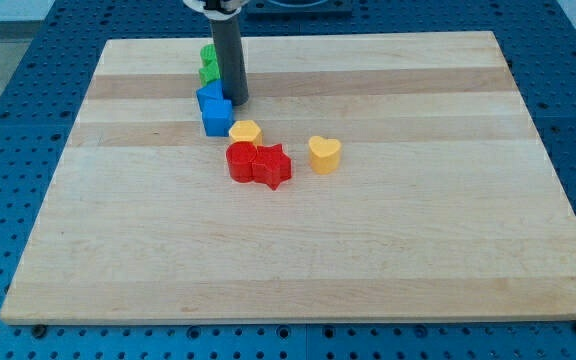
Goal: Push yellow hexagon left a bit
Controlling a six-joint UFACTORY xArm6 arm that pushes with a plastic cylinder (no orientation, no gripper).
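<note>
Your rod is coming down from the view's top, and my tip (236,101) is resting on the wooden board (368,260) with nothing held, since it is a plain rod with no jaws to open or close. The yellow hexagon (245,131) is lying just below it, at about 5 o'clock from my tip, near but not touching it as far as you can tell. Immediately at 9 o'clock of my tip the two blue blocks (213,107) are sitting stacked close together, their exact shapes hard to make out, and the lower one is pressing close to the yellow hexagon's upper-left side. Behind the rod, at about 11 o'clock, the green blocks (208,63) are partly showing. At 6 o'clock from the yellow hexagon, the red cylinder-like block (240,161) and the red star (274,166) are sitting side by side, touching each other and nearly touching the hexagon's lower edge. The yellow heart (324,154) is standing apart at about 4 o'clock from the hexagon. You are looking at open board toward 9 o'clock of the hexagon, below the blue blocks and above the red ones, running to the board's left edge. The board's right half and lower half are lying open.
</note>
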